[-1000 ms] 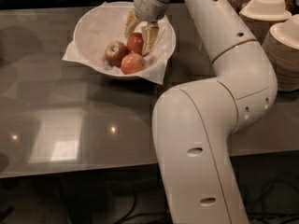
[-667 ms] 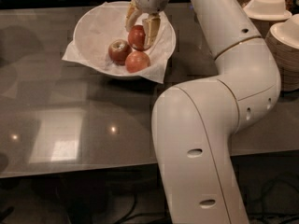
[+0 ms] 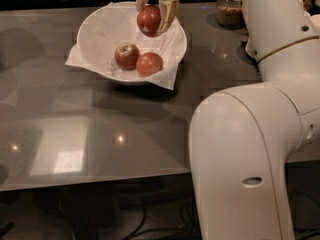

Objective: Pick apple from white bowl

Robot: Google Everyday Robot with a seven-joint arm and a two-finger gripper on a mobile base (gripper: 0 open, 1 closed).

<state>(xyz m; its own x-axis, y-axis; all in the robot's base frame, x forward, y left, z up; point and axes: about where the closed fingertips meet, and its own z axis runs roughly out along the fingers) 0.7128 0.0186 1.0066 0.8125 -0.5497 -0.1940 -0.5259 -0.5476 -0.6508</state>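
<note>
Firmly the gripper point(image 3: 153, 14) clamps one apple point(image 3: 149, 21) above the white bowl point(image 3: 94, 28) (two other apples point(image 3: 127, 55) lie inside).

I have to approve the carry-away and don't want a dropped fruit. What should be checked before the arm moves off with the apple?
1. End effector shut on the glossy dark red apple: ok.
2. Apple raised above the wide, paper-lined white bowl: appears ok.
3. Yellow-red apple with stem dimple and orange-pink apple lying in the bowl, apart from the end effector: ok.
4. How far the fingers wrap the apple's hidden side: cannot tell.
5. Glass jar apart from the end effector: ok.
</note>
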